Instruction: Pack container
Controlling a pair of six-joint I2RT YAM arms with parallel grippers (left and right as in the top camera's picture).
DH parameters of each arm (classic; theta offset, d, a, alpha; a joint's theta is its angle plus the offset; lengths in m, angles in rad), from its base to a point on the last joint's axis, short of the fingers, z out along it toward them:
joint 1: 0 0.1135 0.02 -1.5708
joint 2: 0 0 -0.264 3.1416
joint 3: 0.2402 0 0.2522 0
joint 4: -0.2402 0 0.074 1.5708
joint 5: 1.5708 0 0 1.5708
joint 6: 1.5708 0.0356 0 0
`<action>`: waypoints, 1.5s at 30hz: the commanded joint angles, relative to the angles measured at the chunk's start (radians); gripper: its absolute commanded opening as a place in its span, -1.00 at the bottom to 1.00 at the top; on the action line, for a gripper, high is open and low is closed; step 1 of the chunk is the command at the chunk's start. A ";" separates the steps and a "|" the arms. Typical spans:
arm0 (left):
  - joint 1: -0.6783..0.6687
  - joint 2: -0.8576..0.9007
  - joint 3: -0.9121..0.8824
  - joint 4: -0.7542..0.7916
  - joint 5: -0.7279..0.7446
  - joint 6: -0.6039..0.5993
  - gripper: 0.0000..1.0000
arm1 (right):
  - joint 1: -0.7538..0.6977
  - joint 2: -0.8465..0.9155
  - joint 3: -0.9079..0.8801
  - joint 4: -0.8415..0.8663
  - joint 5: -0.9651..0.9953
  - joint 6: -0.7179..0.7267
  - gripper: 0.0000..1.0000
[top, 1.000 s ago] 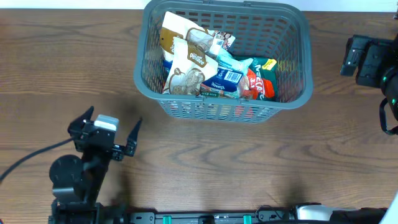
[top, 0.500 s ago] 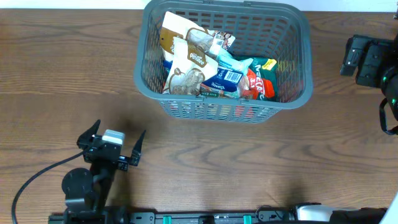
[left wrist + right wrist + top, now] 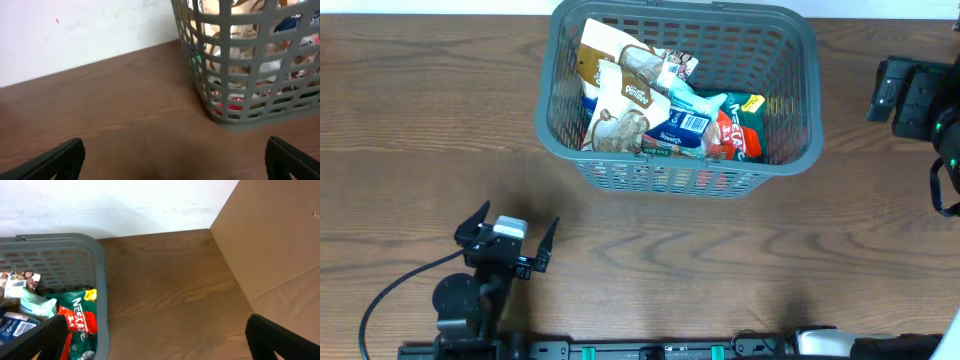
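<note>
The dark grey slotted container (image 3: 790, 160) stands at the back centre of the table and holds several snack packets: brown and white bags (image 3: 615, 105), a blue packet (image 3: 685, 128), a green and red Nescafe packet (image 3: 738, 125). My left gripper (image 3: 510, 235) is open and empty at the front left, well short of the container, whose near corner shows in the left wrist view (image 3: 240, 65). My right gripper (image 3: 905, 95) is at the right edge, open and empty, beside the container (image 3: 95, 280).
A black cable (image 3: 390, 290) runs from the left gripper's wrist. A tan board (image 3: 280, 245) stands at the right in the right wrist view. A white wall (image 3: 75, 35) lies behind the table.
My left gripper has drawn back toward the front edge and a little to the right, still open and empty. The right arm and the container have not moved.
</note>
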 commanded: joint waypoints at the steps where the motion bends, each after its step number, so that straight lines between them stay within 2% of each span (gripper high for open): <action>1: 0.004 -0.027 -0.014 0.006 -0.002 -0.016 0.97 | -0.005 0.003 0.005 -0.002 0.013 0.016 0.98; 32: 0.004 -0.056 -0.084 0.042 -0.014 -0.042 0.97 | -0.005 0.003 0.005 -0.002 0.013 0.016 0.99; 34: 0.005 -0.056 -0.084 0.054 -0.065 -0.118 0.97 | -0.005 0.003 0.005 -0.002 0.013 0.016 0.99; 39: 0.005 -0.056 -0.084 0.066 -0.311 -0.423 0.96 | -0.005 0.003 0.005 -0.002 0.013 0.016 0.98; 41: 0.005 -0.056 -0.085 0.066 -0.370 -0.466 0.97 | -0.005 0.003 0.005 -0.002 0.013 0.016 0.98; 45: 0.004 -0.056 -0.085 0.060 -0.403 -0.465 0.97 | -0.005 0.003 0.005 -0.002 0.013 0.016 0.98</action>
